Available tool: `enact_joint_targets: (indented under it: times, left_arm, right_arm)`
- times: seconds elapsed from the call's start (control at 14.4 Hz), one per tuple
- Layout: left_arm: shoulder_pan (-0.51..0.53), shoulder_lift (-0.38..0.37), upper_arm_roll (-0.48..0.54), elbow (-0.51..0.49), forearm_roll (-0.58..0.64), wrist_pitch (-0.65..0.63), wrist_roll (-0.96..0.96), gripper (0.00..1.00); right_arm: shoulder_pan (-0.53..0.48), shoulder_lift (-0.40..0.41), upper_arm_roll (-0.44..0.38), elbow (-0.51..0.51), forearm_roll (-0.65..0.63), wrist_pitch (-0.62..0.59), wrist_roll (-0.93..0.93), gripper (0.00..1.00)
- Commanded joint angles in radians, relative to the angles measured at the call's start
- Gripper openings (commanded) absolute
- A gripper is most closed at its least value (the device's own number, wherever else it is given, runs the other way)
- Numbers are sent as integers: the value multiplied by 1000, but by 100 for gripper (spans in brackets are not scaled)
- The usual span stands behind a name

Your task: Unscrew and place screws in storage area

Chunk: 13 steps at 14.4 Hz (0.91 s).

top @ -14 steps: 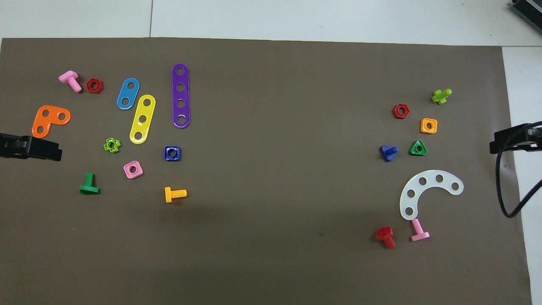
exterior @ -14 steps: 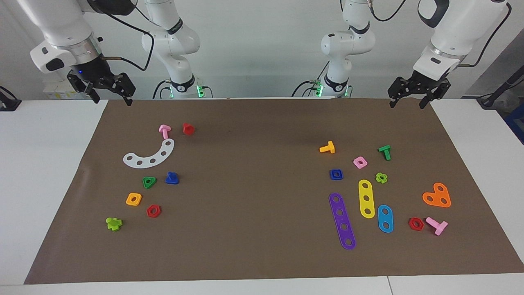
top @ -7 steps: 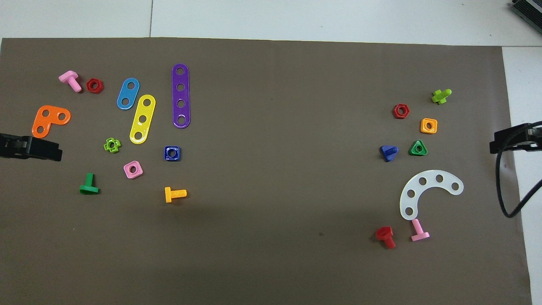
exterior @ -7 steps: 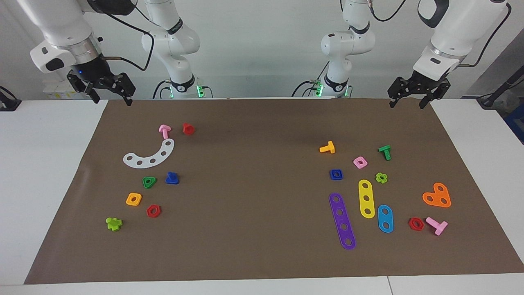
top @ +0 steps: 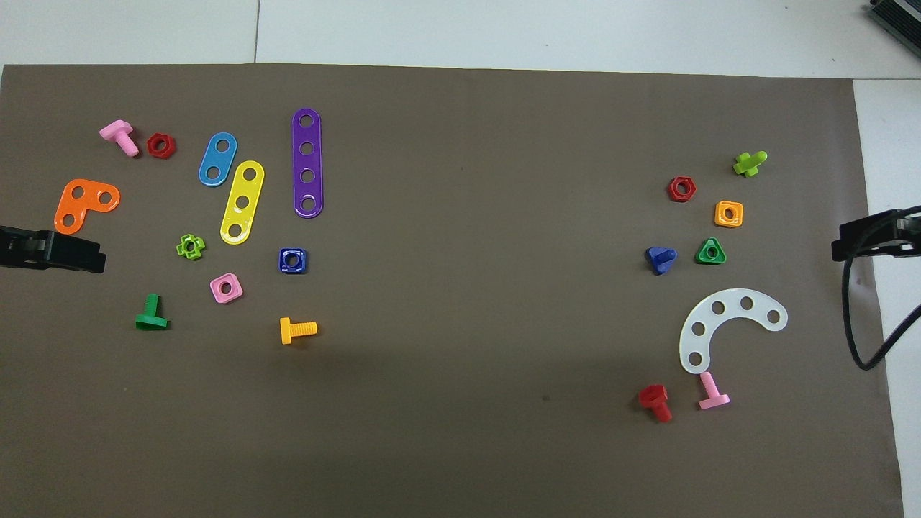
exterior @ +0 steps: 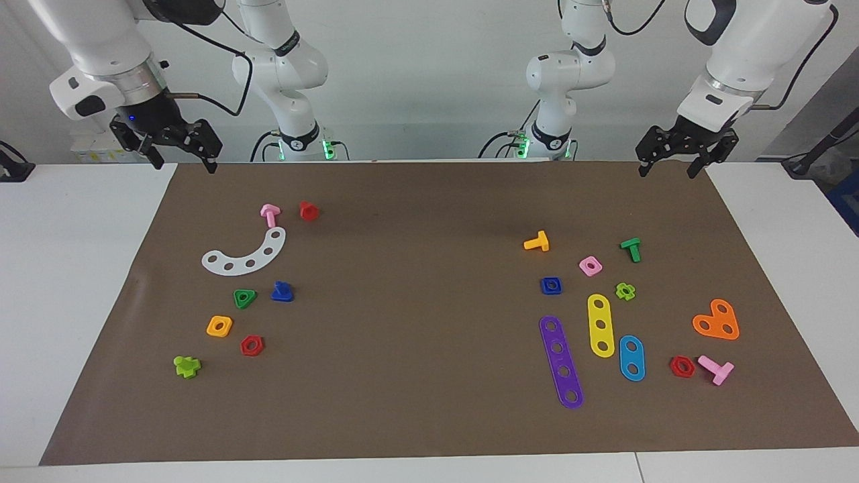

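The blue bolt (exterior: 282, 292) with a triangular head lies on the brown mat, beside a green triangular nut (exterior: 244, 298) and just farther from the robots than the white curved strip (exterior: 245, 255) that marks the storage area. It also shows in the overhead view (top: 660, 259), as does the strip (top: 727, 327). My right gripper (exterior: 184, 164) hangs open and empty over the mat's corner at the right arm's end. My left gripper (exterior: 666, 171) hangs open and empty over the mat's corner at the left arm's end. Both arms wait.
Around the strip lie a pink bolt (exterior: 270, 215), a red bolt (exterior: 309, 210), an orange nut (exterior: 219, 326), a red nut (exterior: 251, 345) and a lime piece (exterior: 187, 366). Toward the left arm's end lie purple (exterior: 562, 362), yellow (exterior: 600, 325) and blue (exterior: 631, 357) strips, a blue square nut (exterior: 551, 286) and other parts.
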Motion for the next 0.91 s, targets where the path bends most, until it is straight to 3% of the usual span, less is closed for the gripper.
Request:
enact_joint_targets:
  times: [0.0, 0.84]
  left_arm:
    - [4, -23, 3, -25, -11, 24, -5, 100]
    - [2, -23, 3, -27, -11, 23, -5, 100]
  right_arm:
    - [-8, -11, 8, -19, 20, 14, 10, 100]
    - [-8, -11, 8, -14, 20, 12, 15, 100]
